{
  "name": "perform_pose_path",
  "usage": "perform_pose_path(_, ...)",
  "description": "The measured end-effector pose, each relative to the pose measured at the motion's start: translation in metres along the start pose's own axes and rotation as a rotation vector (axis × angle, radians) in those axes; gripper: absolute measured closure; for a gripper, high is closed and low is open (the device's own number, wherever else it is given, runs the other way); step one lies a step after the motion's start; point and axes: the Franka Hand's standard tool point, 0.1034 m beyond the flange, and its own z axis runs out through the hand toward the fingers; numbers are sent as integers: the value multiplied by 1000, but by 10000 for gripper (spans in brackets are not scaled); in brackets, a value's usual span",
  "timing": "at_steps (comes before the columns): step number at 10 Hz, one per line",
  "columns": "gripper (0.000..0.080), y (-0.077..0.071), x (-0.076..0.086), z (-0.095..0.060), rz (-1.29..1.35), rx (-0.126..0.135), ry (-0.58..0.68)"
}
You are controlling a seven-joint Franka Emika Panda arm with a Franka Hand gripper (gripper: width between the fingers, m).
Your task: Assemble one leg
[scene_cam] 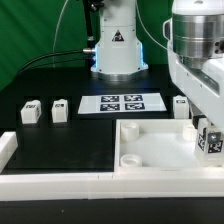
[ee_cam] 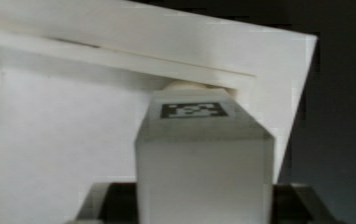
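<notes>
My gripper [scene_cam: 204, 122] is shut on a leg [scene_cam: 211, 141], a small white block with a black-and-white tag. It holds the leg upright over the corner of the big white panel [scene_cam: 155, 140] at the exterior view's right. In the wrist view the leg [ee_cam: 200, 150] stands between my fingers with its tag facing the camera. Whether the leg's tip touches the panel is hidden. Three more legs lie on the black table: two at the exterior view's left [scene_cam: 31, 112] [scene_cam: 60, 110] and one at the right [scene_cam: 181, 104].
The marker board [scene_cam: 121, 102] lies mid-table in front of the robot base [scene_cam: 117, 50]. A white rail [scene_cam: 50, 184] runs along the front edge and up the left side, next to the panel.
</notes>
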Motion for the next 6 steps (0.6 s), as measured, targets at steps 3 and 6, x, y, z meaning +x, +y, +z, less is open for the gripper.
perform_pose_path(3,506,2,0,-1,244,0,21)
perform_pose_path(6,506,3,-2,-1,335,12,23)
